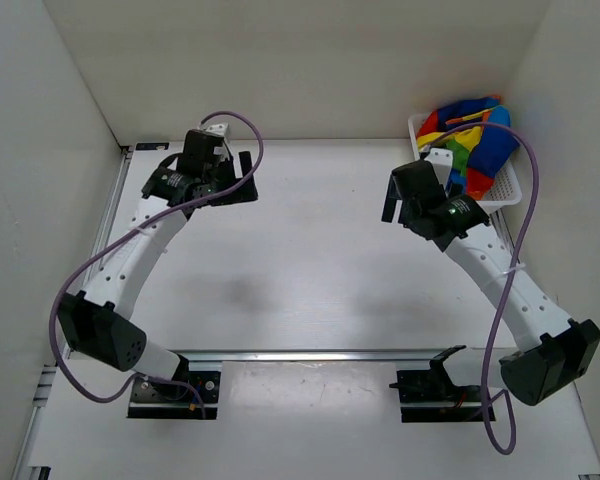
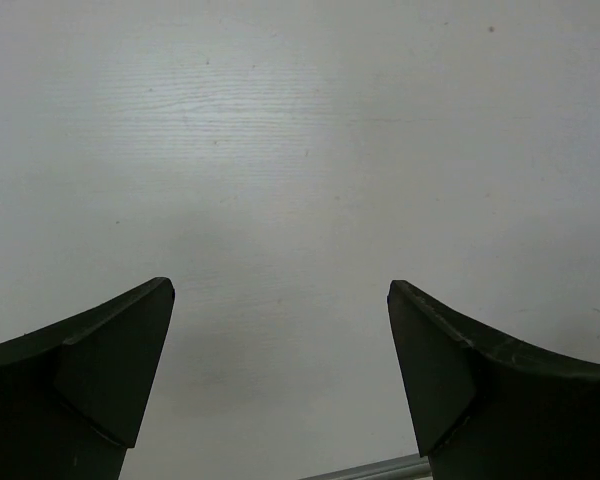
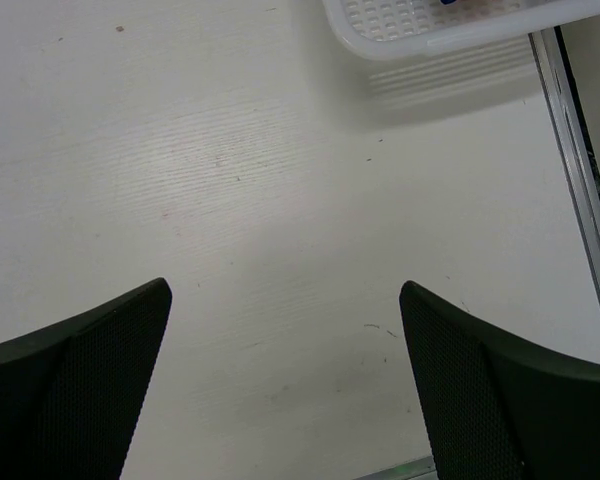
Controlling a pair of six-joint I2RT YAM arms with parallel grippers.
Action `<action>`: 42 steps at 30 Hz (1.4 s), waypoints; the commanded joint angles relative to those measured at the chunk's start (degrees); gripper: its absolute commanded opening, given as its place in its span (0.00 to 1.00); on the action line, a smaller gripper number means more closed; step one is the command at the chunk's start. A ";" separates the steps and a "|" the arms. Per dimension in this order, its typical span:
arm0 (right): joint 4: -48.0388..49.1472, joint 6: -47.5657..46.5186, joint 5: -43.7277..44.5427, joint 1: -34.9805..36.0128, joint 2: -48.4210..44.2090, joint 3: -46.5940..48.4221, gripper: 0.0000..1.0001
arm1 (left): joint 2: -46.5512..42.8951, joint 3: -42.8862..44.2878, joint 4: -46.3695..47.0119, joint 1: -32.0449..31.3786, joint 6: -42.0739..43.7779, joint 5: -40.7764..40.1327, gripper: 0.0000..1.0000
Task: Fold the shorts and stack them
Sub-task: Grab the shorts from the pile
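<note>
The rainbow-striped shorts (image 1: pixel 472 135) lie bunched in a white mesh basket (image 1: pixel 507 190) at the table's back right corner. My right gripper (image 1: pixel 408 195) hovers just left of the basket, open, and nothing is between its fingers. In the right wrist view the gripper (image 3: pixel 285 288) has only bare table under it, and the basket's corner (image 3: pixel 450 35) sits ahead to the right. My left gripper (image 1: pixel 235 188) hangs over the back left of the table, far from the shorts. It is open and empty too, with plain white tabletop below it (image 2: pixel 280 287).
White walls close in the table (image 1: pixel 310 260) on the left, back and right. A metal rail (image 1: pixel 310 355) runs along the front by the arm bases, and another (image 3: pixel 580 170) runs along the right edge beside the basket. Purple cables loop off both arms.
</note>
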 commanded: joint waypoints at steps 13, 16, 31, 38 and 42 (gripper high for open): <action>3.38 -3.97 -2.87 -17.30 16.92 18.59 0.99 | -8.84 1.96 2.90 2.91 2.22 5.00 1.00; 2.15 -0.29 -12.95 -26.35 25.00 27.46 0.99 | -8.84 1.16 2.91 1.51 5.91 -0.08 1.00; 2.84 2.27 -19.41 -39.56 70.54 69.31 0.95 | -1.98 2.65 2.91 5.37 2.84 -0.45 1.00; 8.30 2.88 -20.30 -38.95 62.84 65.64 0.01 | -0.66 2.57 2.91 5.89 0.91 1.38 1.00; 10.59 -0.63 -24.58 -36.23 50.11 65.62 0.01 | -1.18 0.72 2.91 6.42 -0.15 3.06 1.00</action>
